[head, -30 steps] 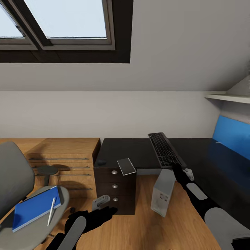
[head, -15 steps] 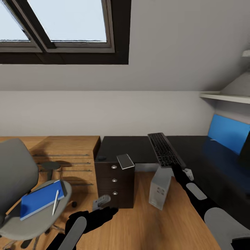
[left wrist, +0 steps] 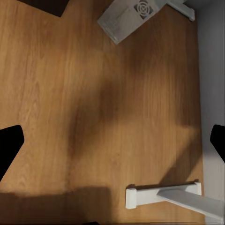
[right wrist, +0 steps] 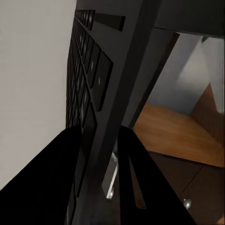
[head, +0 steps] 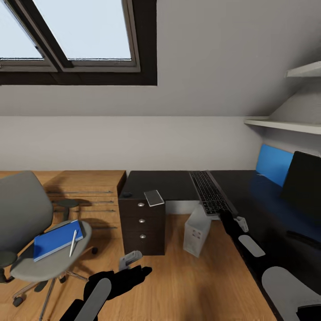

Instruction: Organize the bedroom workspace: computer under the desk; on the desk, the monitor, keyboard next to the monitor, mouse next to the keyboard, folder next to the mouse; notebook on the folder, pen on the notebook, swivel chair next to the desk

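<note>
Both arms read as matte black shells with light grey oval panels set along their tops. The left arm ends in a black gripper (head: 136, 271) with a pale grey bracket at the wrist. The right gripper (head: 225, 217) is black too, a small grey-white block beside it. In the right wrist view, its fingers (right wrist: 56, 187) look broad, matte black.
</note>
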